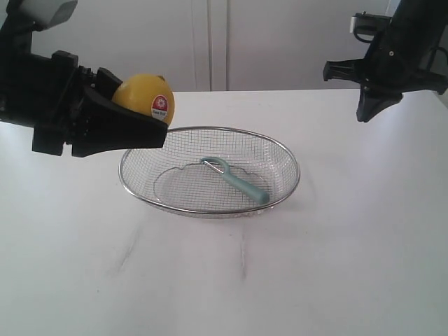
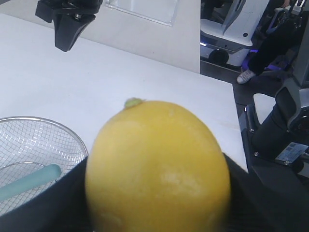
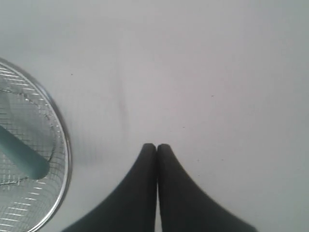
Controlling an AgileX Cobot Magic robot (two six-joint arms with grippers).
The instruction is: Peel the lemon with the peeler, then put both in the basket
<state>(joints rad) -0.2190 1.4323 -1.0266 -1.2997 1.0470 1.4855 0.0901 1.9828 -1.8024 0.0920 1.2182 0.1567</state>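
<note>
My left gripper [image 1: 143, 115] is shut on the yellow lemon [image 1: 143, 99], holding it in the air just over the left rim of the wire-mesh basket [image 1: 283, 150]; its red-and-white sticker faces the exterior camera. In the left wrist view the lemon [image 2: 157, 166] fills the space between the dark fingers [image 2: 41, 208]. The teal-handled peeler [image 1: 236, 179] lies inside the basket, loop head toward the back. My right gripper [image 1: 369, 112] hangs shut and empty high at the right, above the table. In the right wrist view its fingertips [image 3: 156, 146] touch, with the basket rim [image 3: 64, 145] and peeler handle [image 3: 21, 157] off to one side.
The white table [image 1: 336, 252] spreads around the basket. A pale wall stands behind it. The left wrist view shows the table's far edge and other equipment [image 2: 280, 116] beyond it.
</note>
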